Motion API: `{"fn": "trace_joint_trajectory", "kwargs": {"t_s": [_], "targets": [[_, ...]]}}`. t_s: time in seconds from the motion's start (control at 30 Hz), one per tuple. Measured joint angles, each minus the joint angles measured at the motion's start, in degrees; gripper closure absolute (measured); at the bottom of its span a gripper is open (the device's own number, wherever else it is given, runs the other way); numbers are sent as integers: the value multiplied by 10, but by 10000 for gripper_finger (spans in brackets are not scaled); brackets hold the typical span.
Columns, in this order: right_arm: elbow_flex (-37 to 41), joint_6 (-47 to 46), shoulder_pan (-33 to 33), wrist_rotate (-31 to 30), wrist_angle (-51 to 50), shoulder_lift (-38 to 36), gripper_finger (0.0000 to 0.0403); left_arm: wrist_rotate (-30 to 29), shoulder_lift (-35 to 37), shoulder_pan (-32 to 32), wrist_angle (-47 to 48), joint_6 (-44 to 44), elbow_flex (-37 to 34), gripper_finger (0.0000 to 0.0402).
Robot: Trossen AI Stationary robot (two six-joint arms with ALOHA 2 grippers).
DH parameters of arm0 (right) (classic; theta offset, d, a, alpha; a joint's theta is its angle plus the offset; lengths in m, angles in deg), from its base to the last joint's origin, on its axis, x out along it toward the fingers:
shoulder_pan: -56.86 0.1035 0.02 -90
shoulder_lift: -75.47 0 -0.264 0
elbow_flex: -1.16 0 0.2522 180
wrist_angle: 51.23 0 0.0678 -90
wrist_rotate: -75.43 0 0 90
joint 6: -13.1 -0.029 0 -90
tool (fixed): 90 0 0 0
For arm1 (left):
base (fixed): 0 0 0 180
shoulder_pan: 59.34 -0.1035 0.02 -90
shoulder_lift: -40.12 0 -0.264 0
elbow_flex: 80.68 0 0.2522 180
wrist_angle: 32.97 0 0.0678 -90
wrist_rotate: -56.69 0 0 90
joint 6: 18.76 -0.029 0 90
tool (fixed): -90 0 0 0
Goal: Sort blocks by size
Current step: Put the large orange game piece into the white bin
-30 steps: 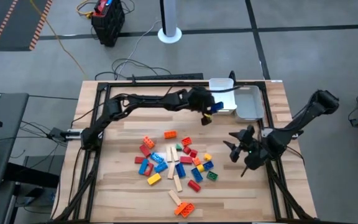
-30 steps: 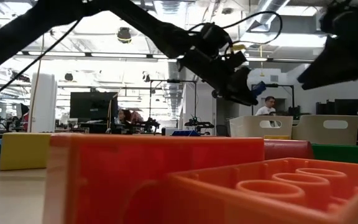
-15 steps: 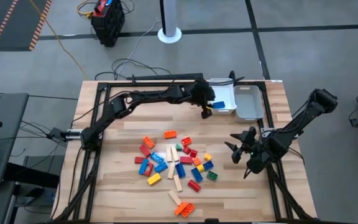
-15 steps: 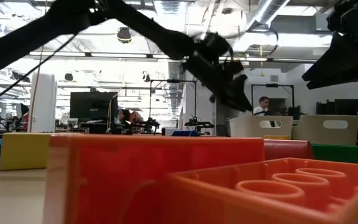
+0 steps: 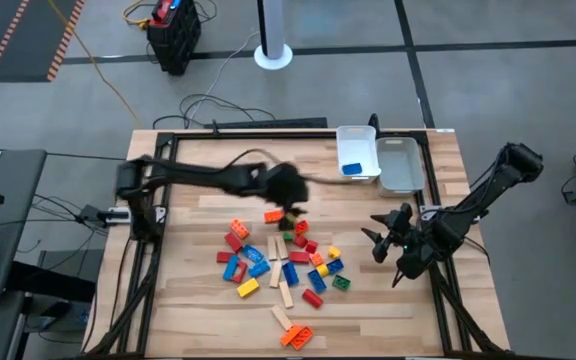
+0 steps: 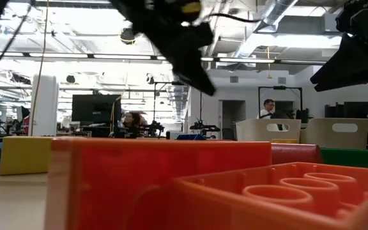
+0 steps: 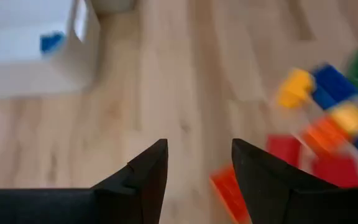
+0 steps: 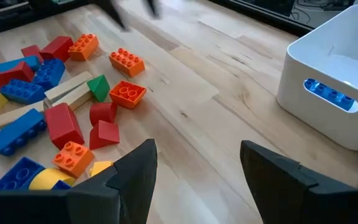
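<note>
Hovering over the far edge of the blocks [image 5: 286, 265] heaped mid-tabletop [image 5: 198, 300], the left gripper [image 5: 290, 192] has its fingers apart and empty; the right gripper [image 5: 380, 240] waits open to the right. Descending here risks nudging neighbours, since the bricks lie touching.

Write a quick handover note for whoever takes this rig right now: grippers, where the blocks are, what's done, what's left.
Left gripper: open, empty, over the far edge of the block pile.
Right gripper: open, empty, waiting at the table's right side.
Done: one blue block lies in the left white tray; the right tray shows nothing inside.
Left: the rest of the blocks, plastic bricks and pale wooden bars, are unsorted on the table.
</note>
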State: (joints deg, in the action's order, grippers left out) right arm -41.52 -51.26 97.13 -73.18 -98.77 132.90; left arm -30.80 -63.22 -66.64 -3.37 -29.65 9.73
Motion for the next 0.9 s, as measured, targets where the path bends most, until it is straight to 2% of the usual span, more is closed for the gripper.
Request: {"fn": "trace_joint_trajectory", "kwargs": {"t_s": [0.17, 0.4, 0.5, 0.67, 0.8, 0.9], "targets": [[0, 88, -34, 0, 66, 0, 144, -101, 93, 37, -55, 40, -144, 228], [3, 233, -99, 29, 178, 7, 144, -118, 136, 54, -75, 123, -234, 228], [18, 275, -115, 34, 224, 27, 144, -151, 148, 67, -112, 134, -273, 228], [22, 357, -158, 76, 306, 60, 144, -187, 144, 53, -126, 147, -290, 228], [22, 407, -197, 134, 352, 67, 144, -181, 123, 24, -127, 146, -289, 226], [22, 420, -210, 139, 350, 60, 144, -154, 114, 8, -125, 139, -289, 219]]}}
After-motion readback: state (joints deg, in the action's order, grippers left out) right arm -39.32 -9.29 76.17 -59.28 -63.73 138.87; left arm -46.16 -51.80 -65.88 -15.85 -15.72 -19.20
